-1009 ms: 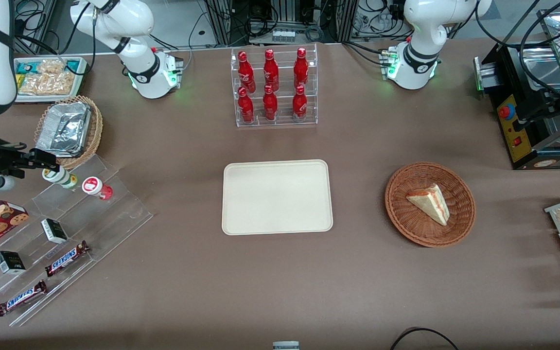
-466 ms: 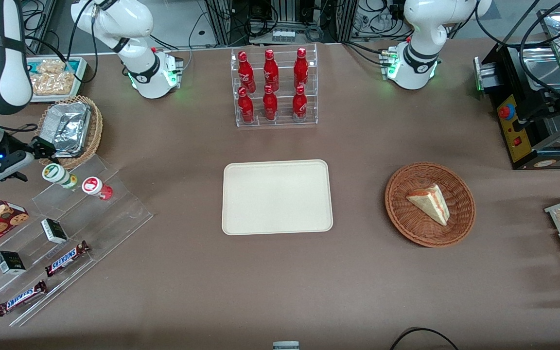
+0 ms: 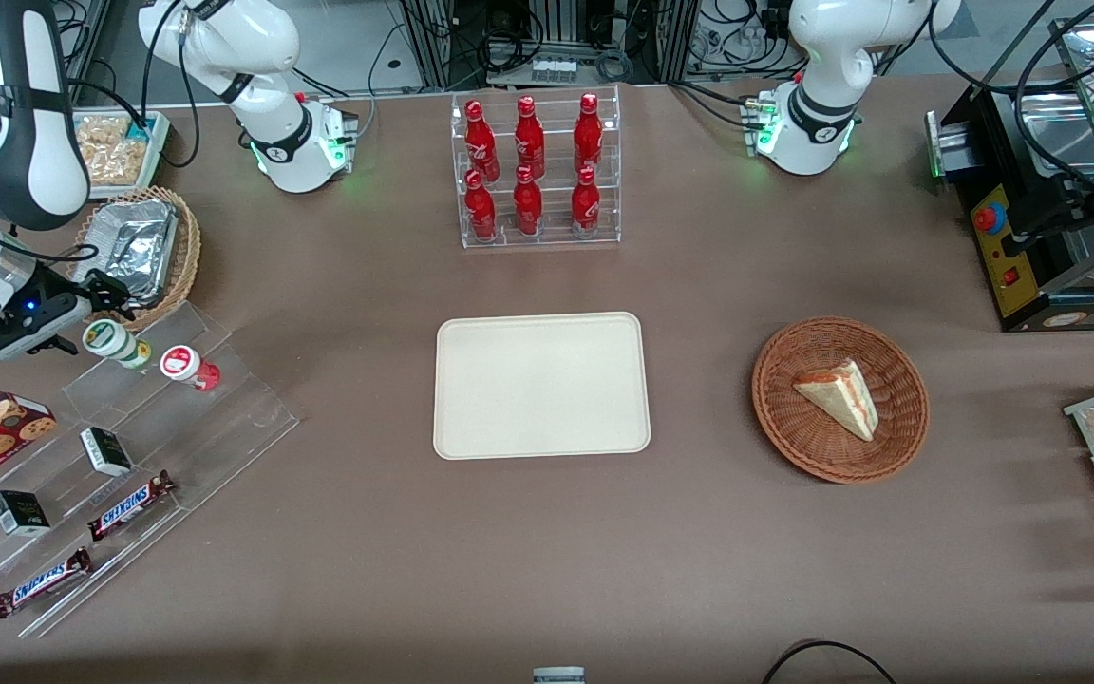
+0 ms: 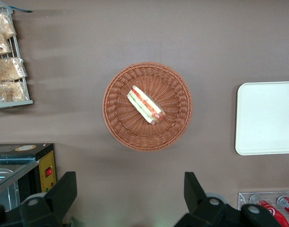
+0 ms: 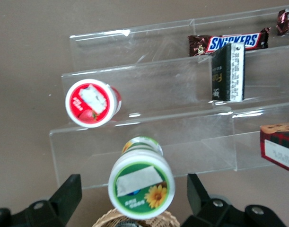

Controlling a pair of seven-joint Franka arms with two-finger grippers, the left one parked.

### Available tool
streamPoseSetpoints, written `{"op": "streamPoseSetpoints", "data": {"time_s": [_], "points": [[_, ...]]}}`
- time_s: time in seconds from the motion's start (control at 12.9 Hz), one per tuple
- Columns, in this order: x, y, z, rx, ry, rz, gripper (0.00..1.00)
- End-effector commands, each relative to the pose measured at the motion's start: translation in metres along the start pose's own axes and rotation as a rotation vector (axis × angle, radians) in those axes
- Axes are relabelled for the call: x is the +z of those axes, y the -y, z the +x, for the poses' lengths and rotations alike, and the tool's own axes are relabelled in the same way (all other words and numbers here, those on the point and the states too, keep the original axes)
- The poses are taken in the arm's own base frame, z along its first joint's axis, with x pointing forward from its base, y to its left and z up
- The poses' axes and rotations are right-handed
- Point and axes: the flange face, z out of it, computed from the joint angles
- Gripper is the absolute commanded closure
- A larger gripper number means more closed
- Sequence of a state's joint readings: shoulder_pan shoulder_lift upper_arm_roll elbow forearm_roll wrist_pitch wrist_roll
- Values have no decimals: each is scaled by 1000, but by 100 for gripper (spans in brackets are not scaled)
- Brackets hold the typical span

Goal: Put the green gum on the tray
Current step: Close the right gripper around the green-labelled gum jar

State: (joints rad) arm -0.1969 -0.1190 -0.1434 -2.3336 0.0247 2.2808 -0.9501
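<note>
The green gum [image 3: 116,344] stands upright on the top step of a clear acrylic stand [image 3: 224,418], toward the working arm's end of the table. Its white lid with a green and yellow mark shows low in the right wrist view [image 5: 141,181]. My gripper [image 3: 96,302] hangs open just above it, a little farther from the front camera. In the right wrist view the gripper [image 5: 132,198] has one finger on each side of the lid and touches nothing. The cream-beige tray [image 3: 540,385] lies flat and bare mid-table, and its edge also shows in the left wrist view [image 4: 266,118].
A red-lidded gum bottle [image 3: 188,367] stands beside the green one. Lower steps hold small dark boxes [image 3: 105,450] and Snickers bars [image 3: 129,504]. A wicker basket with a foil pan [image 3: 134,252] sits close to the gripper. A rack of red bottles [image 3: 533,171] and a basket with a sandwich [image 3: 839,399] stand elsewhere.
My wrist has swung round and the gripper has come down closer to the green gum's lid. The gum has not moved.
</note>
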Motion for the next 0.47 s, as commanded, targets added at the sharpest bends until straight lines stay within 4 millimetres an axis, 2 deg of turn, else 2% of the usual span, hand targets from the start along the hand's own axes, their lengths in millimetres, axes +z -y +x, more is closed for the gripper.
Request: {"op": "streamPoseSetpoints", "data": {"time_s": [0.0,0.39], "points": [[8,6,-6,-11,-29,-15,1],[11,5,-7,-34,-24,-15,3]]}}
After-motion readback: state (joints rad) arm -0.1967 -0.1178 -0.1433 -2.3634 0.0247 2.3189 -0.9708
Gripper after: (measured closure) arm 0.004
